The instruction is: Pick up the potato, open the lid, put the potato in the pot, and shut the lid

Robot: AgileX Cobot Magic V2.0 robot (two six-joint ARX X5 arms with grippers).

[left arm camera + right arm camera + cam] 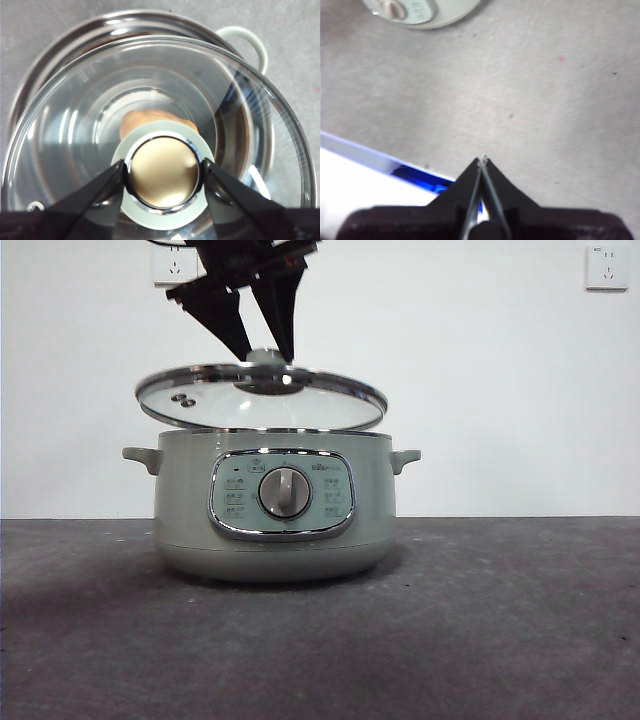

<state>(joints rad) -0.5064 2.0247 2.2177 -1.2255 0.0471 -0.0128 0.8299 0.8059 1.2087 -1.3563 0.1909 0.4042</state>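
Observation:
The sage-green pot (pixel 270 505) stands mid-table, its dial facing the front camera. Just above its rim hangs the glass lid (pixel 200 405), tilted, higher on the left. My left gripper (pixel 265 352) comes down from above and is shut on the lid's knob (pixel 162 172). Through the glass, the left wrist view shows the orange-brown potato (pixel 150 119) lying inside the pot (pixel 55 60). My right gripper (pixel 483 161) is shut on nothing, high over bare table away from the pot (pixel 447 12).
The grey table top (pixel 500 620) spreads around the pot. A white wall with two sockets (pixel 606 267) stands behind. In the right wrist view a blue-and-white edge (pixel 365 170) runs close to the right gripper.

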